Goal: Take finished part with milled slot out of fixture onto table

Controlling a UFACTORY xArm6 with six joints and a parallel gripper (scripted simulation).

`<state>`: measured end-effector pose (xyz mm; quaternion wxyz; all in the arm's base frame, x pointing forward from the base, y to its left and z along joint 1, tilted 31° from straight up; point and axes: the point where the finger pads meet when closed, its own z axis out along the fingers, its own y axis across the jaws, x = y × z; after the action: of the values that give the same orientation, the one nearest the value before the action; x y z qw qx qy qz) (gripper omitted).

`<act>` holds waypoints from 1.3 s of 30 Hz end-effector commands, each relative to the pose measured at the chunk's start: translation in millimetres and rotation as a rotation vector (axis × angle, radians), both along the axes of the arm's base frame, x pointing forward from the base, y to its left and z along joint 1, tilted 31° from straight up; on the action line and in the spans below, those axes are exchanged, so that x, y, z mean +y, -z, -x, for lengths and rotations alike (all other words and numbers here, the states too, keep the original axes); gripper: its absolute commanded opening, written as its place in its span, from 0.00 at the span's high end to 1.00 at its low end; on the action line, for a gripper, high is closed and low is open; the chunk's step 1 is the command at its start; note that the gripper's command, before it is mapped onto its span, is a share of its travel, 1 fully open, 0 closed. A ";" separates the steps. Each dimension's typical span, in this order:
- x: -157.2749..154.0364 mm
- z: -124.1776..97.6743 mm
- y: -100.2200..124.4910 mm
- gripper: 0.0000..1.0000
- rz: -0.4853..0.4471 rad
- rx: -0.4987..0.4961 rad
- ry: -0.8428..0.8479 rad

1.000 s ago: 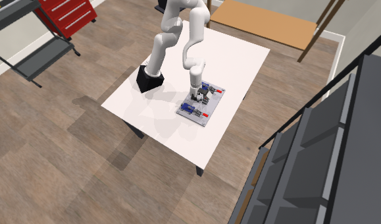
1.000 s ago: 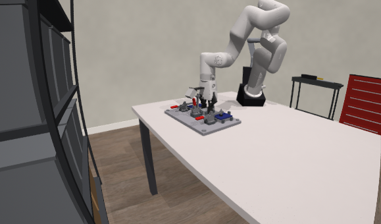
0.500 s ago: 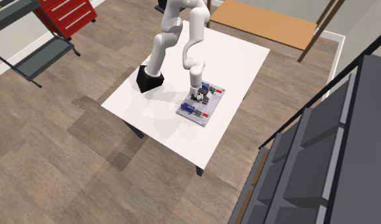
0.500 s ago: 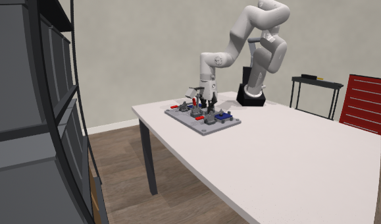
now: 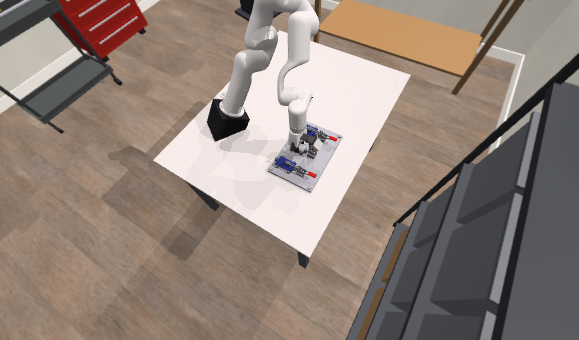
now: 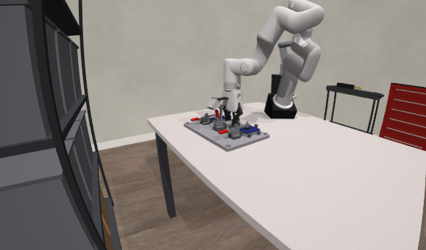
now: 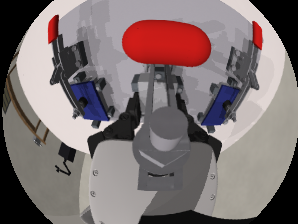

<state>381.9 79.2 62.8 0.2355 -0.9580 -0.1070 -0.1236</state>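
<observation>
Gripper (image 7: 158, 106) closed on the finished part (image 7: 166, 43), I judge; swinging it carelessly risks nudging either blank (image 7: 89, 99) off its pads in the fixture (image 6: 248, 141).

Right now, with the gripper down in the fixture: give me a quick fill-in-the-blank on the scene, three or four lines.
The gripper is shut on the finished part, whose colour is ____.
The blanks on either side of it are ____.
The middle clamp handle stands ____.
The arm's base is ____.
Missing words: grey; blue; upright; black.
</observation>
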 end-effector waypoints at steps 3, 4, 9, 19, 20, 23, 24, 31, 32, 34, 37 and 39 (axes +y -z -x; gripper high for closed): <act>-0.3 -1.0 -0.9 1.00 0.000 -0.003 0.001; -0.4 -1.0 -1.0 1.00 0.000 -0.003 0.001; -0.6 -0.9 -1.5 1.00 0.000 -0.003 0.001; -2.3 -0.3 -4.4 1.00 0.000 -0.003 0.001; -2.6 -0.1 -5.0 1.00 0.000 -0.003 0.001; -3.7 0.3 -7.0 1.00 0.000 -0.003 0.001; -4.1 0.5 -7.7 1.00 0.000 -0.003 0.001; -7.5 1.8 -13.8 1.00 0.000 -0.003 0.001; -8.0 2.0 -14.8 1.00 0.000 -0.003 0.001; -8.0 2.0 -14.8 1.00 0.000 -0.003 0.001; -9.6 2.6 -17.6 1.00 0.000 -0.003 0.001; -10.7 3.1 -19.5 1.00 0.000 -0.003 0.001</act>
<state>378.8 71.3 76.8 0.2355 -0.9580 -0.1070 -0.1237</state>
